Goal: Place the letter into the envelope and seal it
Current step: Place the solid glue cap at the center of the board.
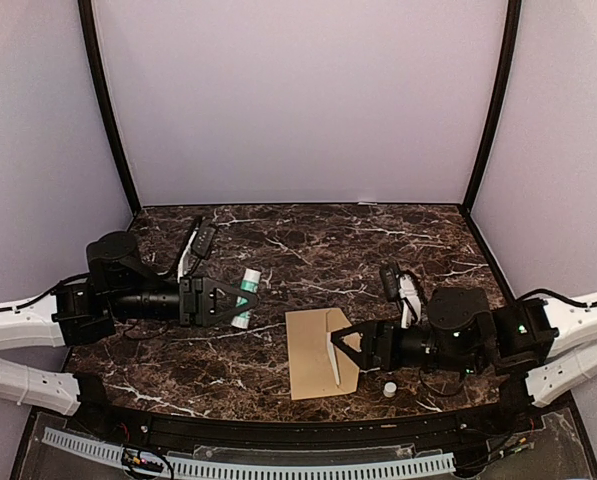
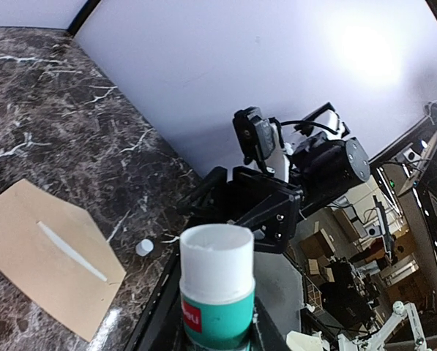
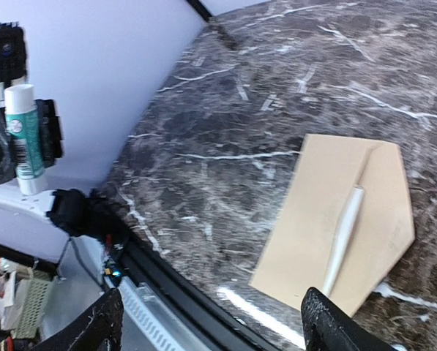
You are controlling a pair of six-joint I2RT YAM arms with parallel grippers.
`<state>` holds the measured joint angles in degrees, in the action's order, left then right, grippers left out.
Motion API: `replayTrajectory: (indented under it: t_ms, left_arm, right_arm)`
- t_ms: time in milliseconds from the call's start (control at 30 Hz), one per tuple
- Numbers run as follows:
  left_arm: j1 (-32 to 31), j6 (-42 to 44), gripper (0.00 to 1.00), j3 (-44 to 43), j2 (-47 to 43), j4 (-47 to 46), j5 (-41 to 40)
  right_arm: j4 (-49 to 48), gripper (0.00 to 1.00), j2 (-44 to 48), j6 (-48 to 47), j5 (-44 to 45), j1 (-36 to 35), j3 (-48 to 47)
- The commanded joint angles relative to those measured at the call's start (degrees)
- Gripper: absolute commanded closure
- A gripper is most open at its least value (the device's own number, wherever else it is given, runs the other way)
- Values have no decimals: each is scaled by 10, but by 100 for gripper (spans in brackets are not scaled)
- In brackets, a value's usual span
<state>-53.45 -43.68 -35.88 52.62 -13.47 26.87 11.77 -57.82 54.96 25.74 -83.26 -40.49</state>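
While it lies flat on the marble table [image 1: 398,250], just ahead of the right gripper [image 1: 343,345]: envelope [image 1: 313,350], tan paper, pointed flap apparently laid open. A white strip [image 3: 342,238] runs along the fold; whether this is the letter's edge cannot be told. Handling, judged: light, thin, limp, apt to slide on polished stone. Hold: flap edge, pressing downward. Right fingers [image 3: 328,329] spread, empty. Left gripper [image 1: 228,300] clamps a glue stick [image 2: 217,292].

Tan envelope [image 1: 308,360], white strip, ahead of black right fingers [image 3: 335,329]. Teal-and-white glue stick [image 2: 217,292] (red label). White-veined brown table [image 1: 308,250].
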Motion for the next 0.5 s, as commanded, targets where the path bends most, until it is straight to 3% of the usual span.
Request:
replayTrajectory:
  t_ms: [0,233,467]
  left_arm:
    - [-58,-23,100,-39,21,-128,-84]
    - [-115,-20,99,-80,73,-199,-137]
    - [-139,-19,99,-93,94,-219,-145]
  right_arm:
    - [-167,20,-4,-80,-102,1,-35]
    - [-229,25,-82,-109,-190,-1,-114]
    - [-272,32,-131,-119,-209,-6,-155]
